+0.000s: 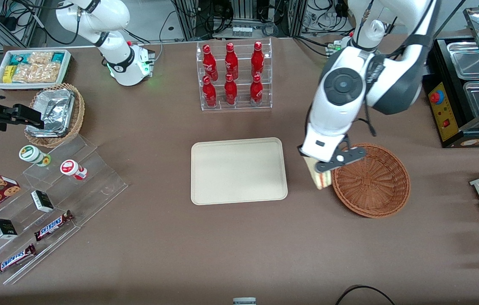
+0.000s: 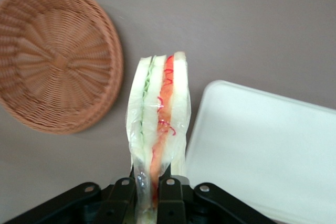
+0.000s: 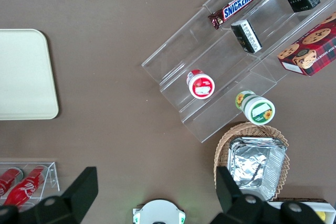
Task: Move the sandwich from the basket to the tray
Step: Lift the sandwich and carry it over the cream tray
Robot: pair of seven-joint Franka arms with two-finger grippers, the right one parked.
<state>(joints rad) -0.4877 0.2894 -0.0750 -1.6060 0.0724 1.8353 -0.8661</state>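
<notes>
While end effector (image 2: 147,190) grips sandwich (image 2: 157,124), basket (image 1: 372,180) bare, tray (image 1: 239,171) bare

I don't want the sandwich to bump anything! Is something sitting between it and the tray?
No, nothing visible is in the way. The gripper holds the sandwich above bare table, between the basket and the tray. The tray has nothing on it, and no object lies in that gap.

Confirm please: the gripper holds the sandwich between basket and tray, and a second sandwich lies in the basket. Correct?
Not quite. The basket is empty, as the left wrist view shows. The rest holds: the gripper has its fingers shut on the sandwich, between basket and tray.
</notes>
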